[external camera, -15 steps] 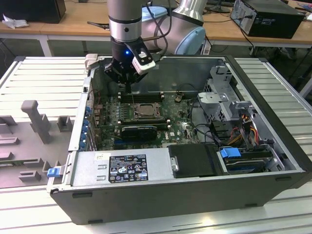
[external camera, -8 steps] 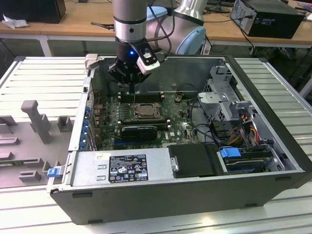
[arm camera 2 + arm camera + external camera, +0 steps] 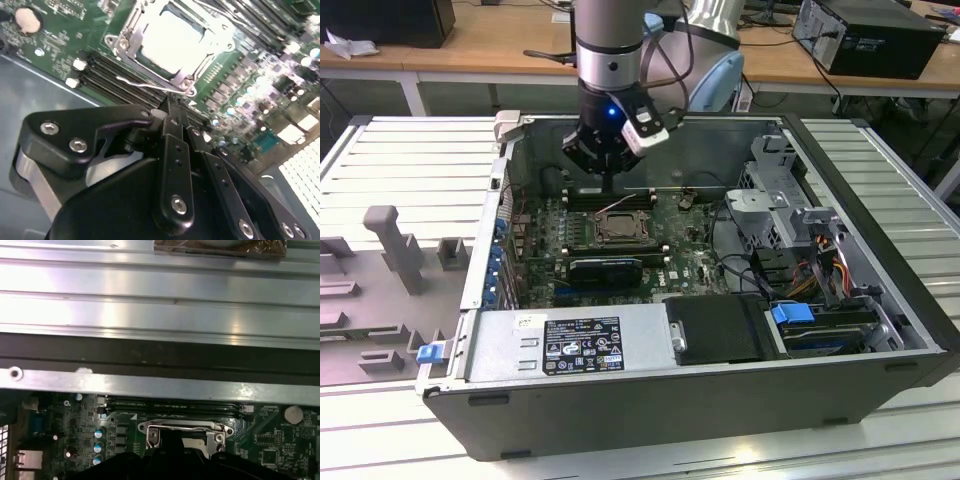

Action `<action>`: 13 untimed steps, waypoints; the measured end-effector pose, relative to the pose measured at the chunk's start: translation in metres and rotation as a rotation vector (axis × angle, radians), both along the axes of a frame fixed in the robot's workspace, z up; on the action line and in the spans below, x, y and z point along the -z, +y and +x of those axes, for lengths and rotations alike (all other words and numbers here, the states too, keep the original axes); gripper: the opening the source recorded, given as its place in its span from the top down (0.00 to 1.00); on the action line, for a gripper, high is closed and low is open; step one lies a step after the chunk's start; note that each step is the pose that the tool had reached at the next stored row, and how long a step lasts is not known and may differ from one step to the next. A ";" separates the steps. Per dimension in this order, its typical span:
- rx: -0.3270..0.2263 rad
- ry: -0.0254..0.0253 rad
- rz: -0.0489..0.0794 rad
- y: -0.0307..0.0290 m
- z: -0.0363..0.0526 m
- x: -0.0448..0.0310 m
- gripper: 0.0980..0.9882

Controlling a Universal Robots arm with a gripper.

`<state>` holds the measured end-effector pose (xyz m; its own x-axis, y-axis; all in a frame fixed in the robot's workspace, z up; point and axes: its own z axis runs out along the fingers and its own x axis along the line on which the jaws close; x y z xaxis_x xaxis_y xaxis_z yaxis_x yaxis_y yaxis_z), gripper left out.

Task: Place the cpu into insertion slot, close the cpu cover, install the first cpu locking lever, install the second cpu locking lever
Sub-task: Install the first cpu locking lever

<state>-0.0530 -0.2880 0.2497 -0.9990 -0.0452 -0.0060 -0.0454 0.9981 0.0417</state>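
Observation:
The cpu [image 3: 172, 42] lies pale and flat in the insertion slot [image 3: 619, 227] on the green motherboard [image 3: 695, 262]. The silvery cpu cover [image 3: 129, 37] is down around it, with the chip showing through its window. A thin wire locking lever [image 3: 145, 85] slants up from the socket edge nearest my fingers. My gripper [image 3: 170, 105] is shut, its tips right at that lever by the socket's edge; I cannot tell whether they touch it. In the exterior view the gripper [image 3: 609, 190] hangs over the socket's far edge. The first wrist view shows the gripper [image 3: 170, 447] dark before the socket frame [image 3: 186, 429].
Long black memory slots [image 3: 107, 67] flank the socket. The case's back wall [image 3: 710, 150] rises just behind the gripper. On the exterior view's right stand a drive cage [image 3: 775, 190] and cables [image 3: 825, 265]; the power supply [image 3: 570, 345] sits in front. Grey fixtures [image 3: 395, 245] stand outside the case.

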 end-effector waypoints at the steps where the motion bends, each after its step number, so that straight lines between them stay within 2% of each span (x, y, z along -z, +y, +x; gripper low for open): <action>1: 0.000 -0.0001 0.000 0.0000 0.0007 0.0015 0.99; 5: 0.000 0.0001 0.000 0.0012 0.0072 0.0097 0.99; 10: -0.005 0.0000 0.000 0.0103 0.0144 0.0198 0.99; 13: -0.005 0.0000 0.001 0.0125 0.0198 0.0233 0.99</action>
<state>-0.0332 -0.2755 0.2264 -0.9987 -0.0504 -0.0061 -0.0506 0.9978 0.0423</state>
